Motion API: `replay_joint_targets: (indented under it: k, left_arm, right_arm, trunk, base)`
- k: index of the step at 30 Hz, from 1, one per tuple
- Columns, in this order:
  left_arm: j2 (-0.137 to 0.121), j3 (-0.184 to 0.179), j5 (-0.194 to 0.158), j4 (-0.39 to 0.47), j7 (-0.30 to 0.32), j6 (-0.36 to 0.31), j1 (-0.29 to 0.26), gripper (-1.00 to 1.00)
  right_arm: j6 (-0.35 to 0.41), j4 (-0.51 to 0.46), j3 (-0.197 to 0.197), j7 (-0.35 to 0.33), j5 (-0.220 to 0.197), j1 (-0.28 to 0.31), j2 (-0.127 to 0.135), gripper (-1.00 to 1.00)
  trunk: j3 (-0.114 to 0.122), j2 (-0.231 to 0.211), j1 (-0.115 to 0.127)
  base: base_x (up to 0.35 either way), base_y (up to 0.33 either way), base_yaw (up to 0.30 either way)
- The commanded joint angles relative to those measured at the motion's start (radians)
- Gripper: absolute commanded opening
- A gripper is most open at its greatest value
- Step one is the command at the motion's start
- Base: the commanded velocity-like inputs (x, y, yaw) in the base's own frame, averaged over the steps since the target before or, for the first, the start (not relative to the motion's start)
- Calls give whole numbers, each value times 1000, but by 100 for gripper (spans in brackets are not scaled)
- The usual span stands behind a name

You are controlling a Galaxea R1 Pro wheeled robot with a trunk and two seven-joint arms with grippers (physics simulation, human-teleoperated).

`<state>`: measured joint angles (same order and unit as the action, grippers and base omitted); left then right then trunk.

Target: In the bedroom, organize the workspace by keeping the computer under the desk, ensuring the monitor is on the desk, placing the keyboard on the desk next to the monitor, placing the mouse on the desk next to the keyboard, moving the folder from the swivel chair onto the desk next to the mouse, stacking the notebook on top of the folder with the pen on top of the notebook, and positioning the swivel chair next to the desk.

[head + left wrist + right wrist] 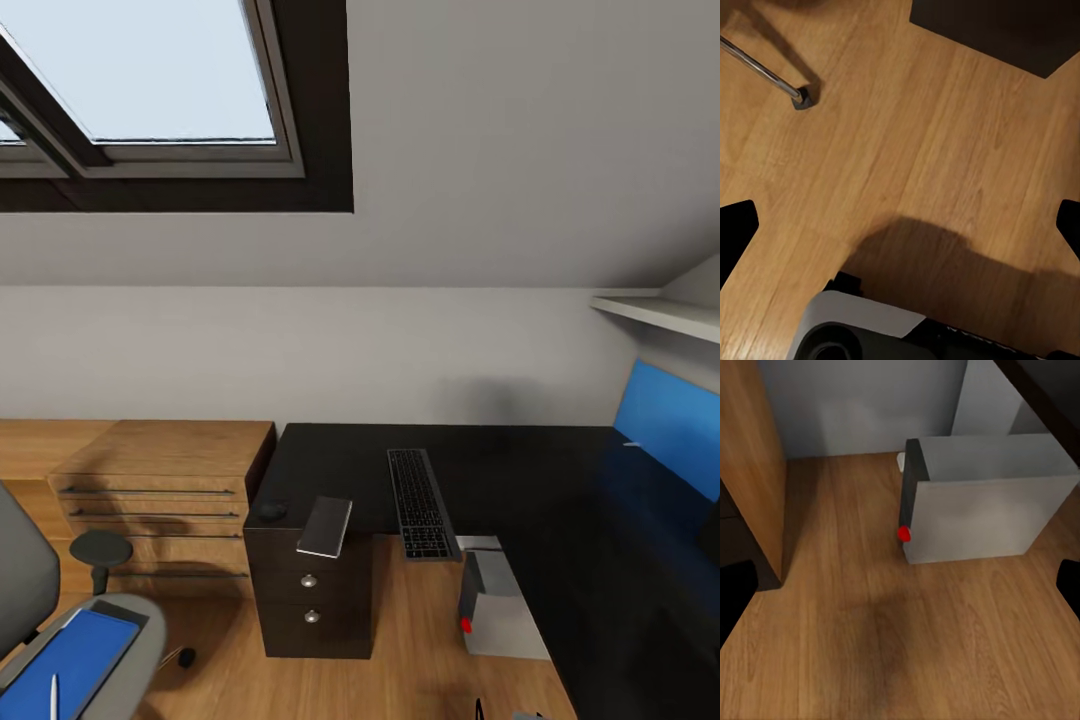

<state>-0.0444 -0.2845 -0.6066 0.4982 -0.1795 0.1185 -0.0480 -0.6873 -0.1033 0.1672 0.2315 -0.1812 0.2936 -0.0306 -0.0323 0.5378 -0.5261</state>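
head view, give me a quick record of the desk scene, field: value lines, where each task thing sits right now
keyboard: on the dark desk, near its front edge
mouse: on the desk's left end, above the drawers
notebook: beside the mouse, overhanging the desk's front edge
computer: on the floor under the desk, red button facing out
folder: blue, on the swivel chair seat
pen: lying on the folder
monitor: cannot tell

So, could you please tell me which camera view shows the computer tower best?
The right wrist view shows the computer best: its grey case, dark front and red button appear large on the wooden floor. The head view shows it smaller, partly tucked beneath the desk edge.
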Motion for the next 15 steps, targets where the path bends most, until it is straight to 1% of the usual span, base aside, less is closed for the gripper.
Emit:
replay_joint_targets:
  k: [1,12,15]
  left_arm:
    - [-1,-9,-8,0,-8,4,0,100]
    - [1,-8,-10,-1,-11,3,-1,100]
    - [5,-8,-10,-1,-11,3,-1,100]
  right_arm:
    - [-3,1,9,3,-8,1,0,100]
    - [-3,2,9,3,-7,1,0,100]
    - [-3,2,9,3,-7,1,0,100]
  trunk:
    - [-5,9,-4]
    - [-40,86,-47]
    - [-49,107,-58]
  base:
    - [0,0,0]
    - [0,0,0]
    - [0,0,0]
